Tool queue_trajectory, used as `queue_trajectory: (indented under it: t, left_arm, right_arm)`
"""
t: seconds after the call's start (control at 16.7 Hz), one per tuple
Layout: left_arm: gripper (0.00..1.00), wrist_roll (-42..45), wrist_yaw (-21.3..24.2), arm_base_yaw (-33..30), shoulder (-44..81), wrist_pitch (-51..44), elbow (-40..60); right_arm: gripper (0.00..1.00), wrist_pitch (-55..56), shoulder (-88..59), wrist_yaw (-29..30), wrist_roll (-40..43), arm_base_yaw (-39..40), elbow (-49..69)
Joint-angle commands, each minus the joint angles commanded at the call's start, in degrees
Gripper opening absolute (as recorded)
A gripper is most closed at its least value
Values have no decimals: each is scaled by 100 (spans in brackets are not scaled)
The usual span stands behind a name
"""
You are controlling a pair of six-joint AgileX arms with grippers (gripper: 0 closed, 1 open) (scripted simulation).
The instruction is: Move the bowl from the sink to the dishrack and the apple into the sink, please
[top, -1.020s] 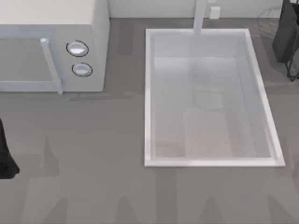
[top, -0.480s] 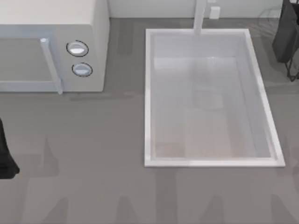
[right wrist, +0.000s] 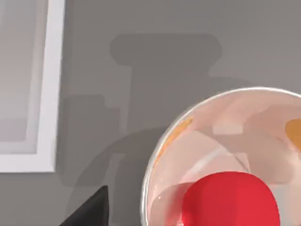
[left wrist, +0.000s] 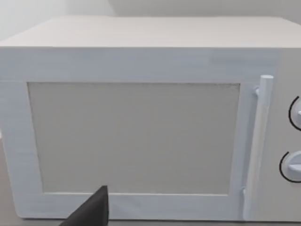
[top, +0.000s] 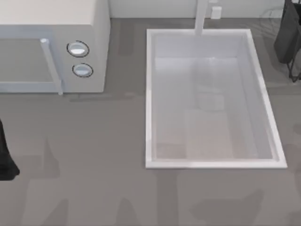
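The white sink (top: 149, 94) lies right of the table's middle, with its basin bare and a faucet post (top: 201, 16) at the back rim. The bowl is out of the top view. In the right wrist view the red apple (right wrist: 230, 200) rests in the pale glossy round bowl (right wrist: 197, 127) that stands on the grey counter beside a corner of the sink's rim (right wrist: 47, 94). My right gripper's dark fingertip (right wrist: 91, 209) hangs above the counter, close to the bowl's edge. Thin grey dishrack wires (top: 269, 16) show faintly at the back right.
A white microwave (top: 51, 47) with two knobs fills the back left; the left wrist view faces its door (left wrist: 134, 136), with a dark fingertip (left wrist: 91, 212) low in front. My left arm (top: 4, 155) is parked at the left edge. A black dishrack part (top: 288, 33) stands at the back right.
A dark shadow has spread over the counter in front of the sink at the table's right front. Nothing else has moved.
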State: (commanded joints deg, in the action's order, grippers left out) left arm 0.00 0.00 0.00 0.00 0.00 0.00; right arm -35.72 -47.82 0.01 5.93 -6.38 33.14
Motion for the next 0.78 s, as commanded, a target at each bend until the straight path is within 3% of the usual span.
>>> queue_trajectory:
  t: [0.42, 0.78]
  left_arm:
    - [100, 0, 0, 0, 0, 0, 0]
    - [100, 0, 0, 0, 0, 0, 0]
  right_arm:
    - [100, -2118, -3091, 6, 356, -375, 1924]
    - [100, -2586, -3716, 0, 441, -445, 2342]
